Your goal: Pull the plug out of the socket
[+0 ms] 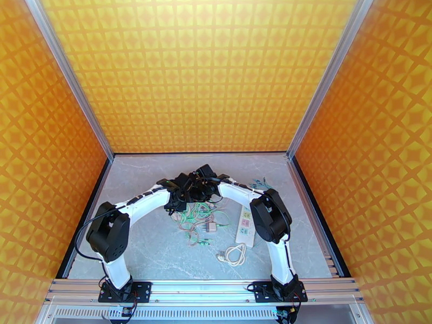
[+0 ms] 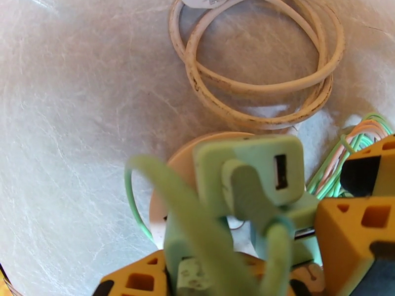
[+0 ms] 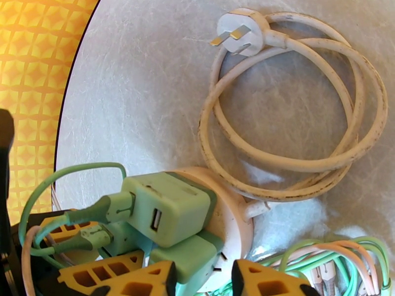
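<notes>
In the top view another socket point(image 1: 245, 225), a long white strip, lies right of centre, and both arms meet left of it over the cables. Up close, pale green plug blocks point(image 3: 165, 215) sit packed together against the socket's white rounded body point(image 3: 237, 228). My right gripper point(image 3: 202, 275) is shut on the lowest green block point(image 3: 190, 260). My left gripper point(image 2: 207, 275) is shut on a green plug piece point(image 2: 190, 242), under the block with the USB port point(image 2: 249, 171). From above, the left gripper point(image 1: 180, 196) and right gripper point(image 1: 208, 184) nearly touch.
The socket's white cord point(image 3: 296, 119) lies coiled on the marble tabletop, ending in a white wall plug point(image 3: 242, 33); another coil point(image 1: 233, 255) lies near the front edge. Green and pink cables point(image 1: 200, 222) sprawl between the arms. Orange walls enclose three sides.
</notes>
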